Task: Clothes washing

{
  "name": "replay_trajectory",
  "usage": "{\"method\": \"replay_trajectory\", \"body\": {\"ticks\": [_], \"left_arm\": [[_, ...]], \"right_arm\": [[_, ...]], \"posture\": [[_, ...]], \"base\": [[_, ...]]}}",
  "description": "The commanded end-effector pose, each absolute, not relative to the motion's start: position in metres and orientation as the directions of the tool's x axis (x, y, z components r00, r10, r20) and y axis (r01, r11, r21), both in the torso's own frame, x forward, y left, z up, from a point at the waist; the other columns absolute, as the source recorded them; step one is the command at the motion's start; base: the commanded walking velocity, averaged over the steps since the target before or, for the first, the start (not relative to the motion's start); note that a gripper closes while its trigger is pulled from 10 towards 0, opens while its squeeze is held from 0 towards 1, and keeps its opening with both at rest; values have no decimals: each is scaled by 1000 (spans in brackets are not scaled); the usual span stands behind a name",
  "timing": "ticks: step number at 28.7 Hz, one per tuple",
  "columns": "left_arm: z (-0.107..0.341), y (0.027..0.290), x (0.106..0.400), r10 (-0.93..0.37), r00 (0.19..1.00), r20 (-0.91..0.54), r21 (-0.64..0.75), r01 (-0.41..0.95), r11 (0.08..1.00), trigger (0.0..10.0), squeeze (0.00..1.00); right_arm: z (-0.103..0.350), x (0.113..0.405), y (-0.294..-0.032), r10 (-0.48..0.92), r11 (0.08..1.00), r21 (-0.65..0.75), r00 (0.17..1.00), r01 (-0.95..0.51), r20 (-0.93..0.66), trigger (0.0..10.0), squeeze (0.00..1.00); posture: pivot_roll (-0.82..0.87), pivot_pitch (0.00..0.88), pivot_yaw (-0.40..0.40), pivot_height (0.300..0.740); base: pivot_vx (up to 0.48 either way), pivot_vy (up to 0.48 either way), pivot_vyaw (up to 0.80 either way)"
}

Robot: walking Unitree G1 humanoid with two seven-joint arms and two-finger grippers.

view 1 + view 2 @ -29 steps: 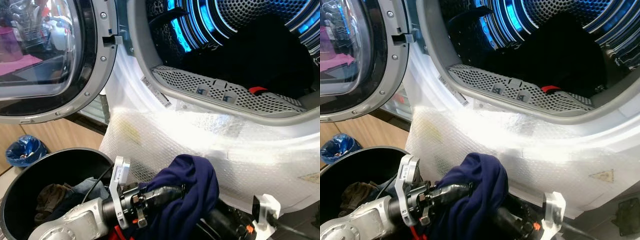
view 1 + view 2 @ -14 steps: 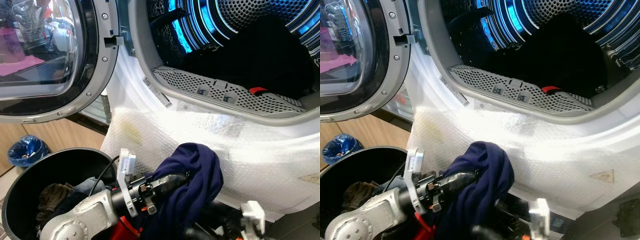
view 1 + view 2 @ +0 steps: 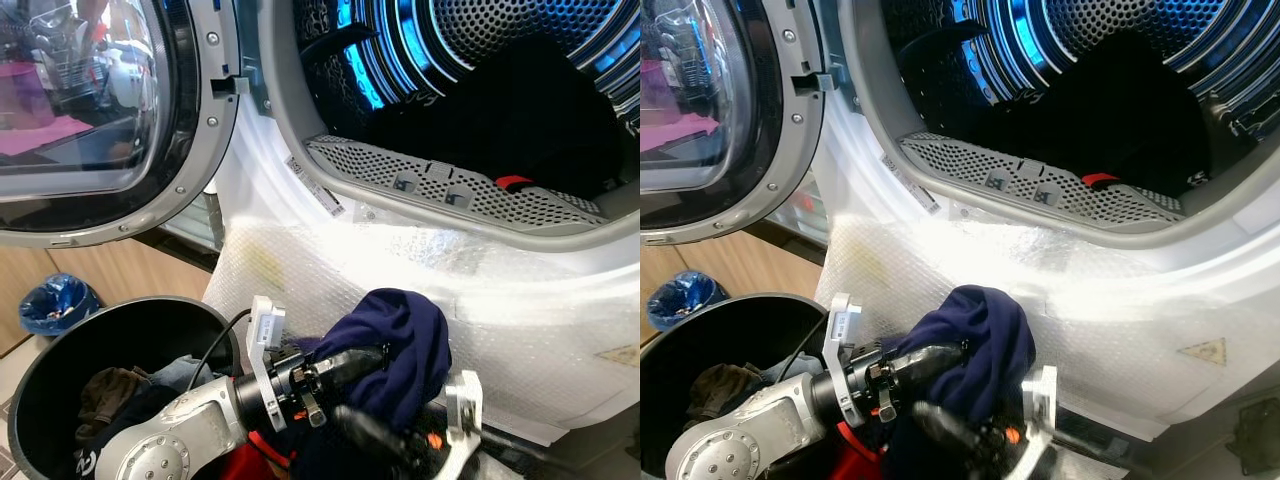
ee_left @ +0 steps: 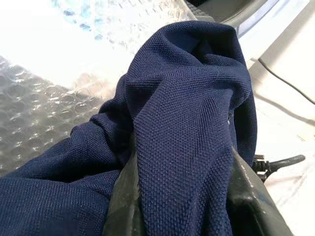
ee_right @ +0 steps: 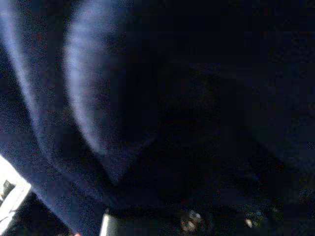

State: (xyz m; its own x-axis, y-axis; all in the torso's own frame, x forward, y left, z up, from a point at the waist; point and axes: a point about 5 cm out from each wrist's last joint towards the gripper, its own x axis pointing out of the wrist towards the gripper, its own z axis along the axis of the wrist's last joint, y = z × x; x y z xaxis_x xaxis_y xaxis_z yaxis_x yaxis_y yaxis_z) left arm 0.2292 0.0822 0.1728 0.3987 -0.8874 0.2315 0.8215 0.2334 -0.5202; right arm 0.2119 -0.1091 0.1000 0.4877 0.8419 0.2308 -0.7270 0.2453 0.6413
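A navy blue garment is bunched over my left gripper, which is shut on it just in front of the washer's bubble-wrapped front panel. In the left wrist view the knit cloth sits between the two black fingers. My right gripper lies low beneath the garment, blurred and pointing toward it. Its wrist view is dark, with navy cloth pressed close. The open drum glows blue above, with dark clothes inside.
The washer door stands open at the left. A black round bin holding several clothes sits below it, under my left arm. A blue bag rests on the pale tiled floor further left. A perforated grey lip edges the drum opening.
My left gripper has carried the navy garment a little to the right toward the washer. The right arm has swung left, in under the garment.
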Motion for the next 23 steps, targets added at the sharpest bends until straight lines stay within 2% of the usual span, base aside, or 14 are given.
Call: {"method": "replay_trajectory", "body": {"ticks": [1,7,8,11,15,18,20,23], "left_arm": [[175,75,229,-897,377,233,-508,834,218,0,0],[174,71,232,-891,397,221,-490,835,251,0,0],[173,70,235,-882,419,215,-479,833,279,0,0],[173,69,237,-875,434,213,-473,830,296,0,0],[179,66,239,-869,434,237,-469,835,288,0,0],[180,64,238,-873,422,243,-465,841,277,0,0],[185,59,233,-885,380,268,-456,859,231,0,0],[189,56,231,-888,366,280,-449,867,216,0,0]], "right_arm": [[113,212,-108,835,214,628,474,-748,281,10000,0],[111,202,-90,892,134,637,373,-759,257,10000,0],[111,196,-85,916,94,639,318,-763,245,10000,0],[110,192,-82,932,77,635,282,-768,228,10000,0],[94,200,-81,934,221,605,344,-765,92,10000,0],[91,204,-82,923,256,615,377,-745,72,10000,0],[80,217,-85,879,382,619,476,-687,-15,10000,0],[82,220,-84,866,388,634,499,-669,-3,10000,0]], "posture": [[-35,26,-24,740],[-35,37,-29,740],[-33,39,-31,740],[-31,41,-33,740],[-36,44,-38,740],[-33,46,-39,740],[-30,48,-39,740],[-30,48,-39,740]], "base": [[0,0,0],[0,0,0],[0,0,0],[0,0,0],[0,0,0],[0,0,0],[0,0,0],[0,0,0]]}}
